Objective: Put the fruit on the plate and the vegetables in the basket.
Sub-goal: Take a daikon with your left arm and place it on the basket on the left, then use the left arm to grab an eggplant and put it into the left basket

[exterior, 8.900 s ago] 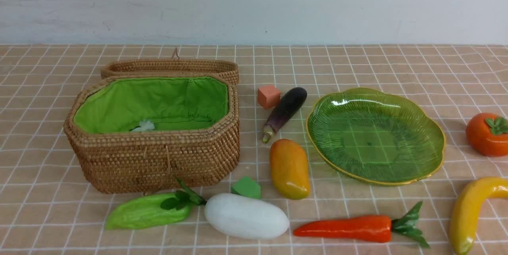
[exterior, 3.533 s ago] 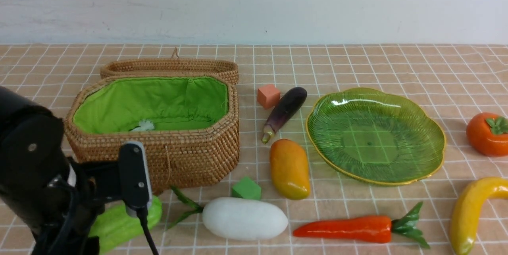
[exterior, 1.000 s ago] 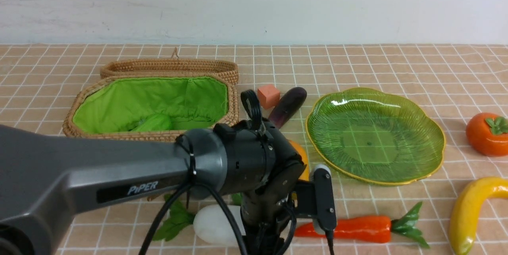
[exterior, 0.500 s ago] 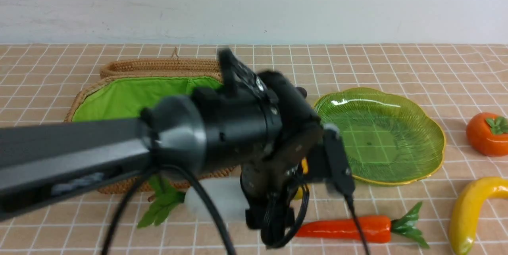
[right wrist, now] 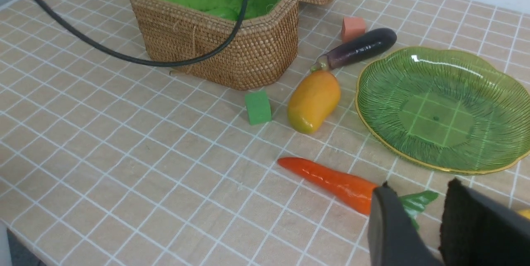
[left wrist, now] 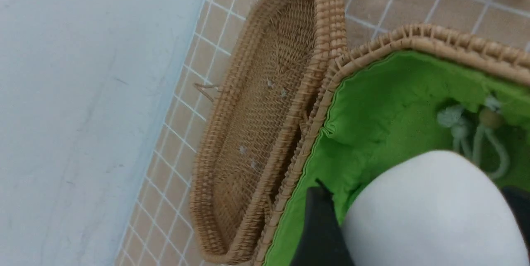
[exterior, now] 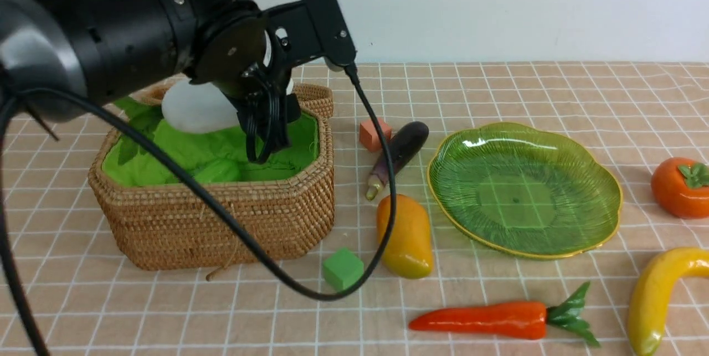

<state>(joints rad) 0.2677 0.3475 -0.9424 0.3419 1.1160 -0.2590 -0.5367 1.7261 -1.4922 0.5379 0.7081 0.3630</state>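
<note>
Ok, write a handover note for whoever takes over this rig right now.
The left gripper has its jaws shut on the white radish, held above the open basket.
The right gripper has its jaws open and empty, held high above the table.
Done: the green gourd lies in the basket.
Left: drop the radish in, then the eggplant and carrot. The mango, banana and persimmon lie on the table; the plate holds nothing.

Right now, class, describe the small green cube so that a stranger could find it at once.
Start at the big wicker basket with green lining. Just off its front right corner, beside the yellow-orange mango, sits the green cube. It is small, matte and flat-sided; the other cube is salmon-orange.
</note>
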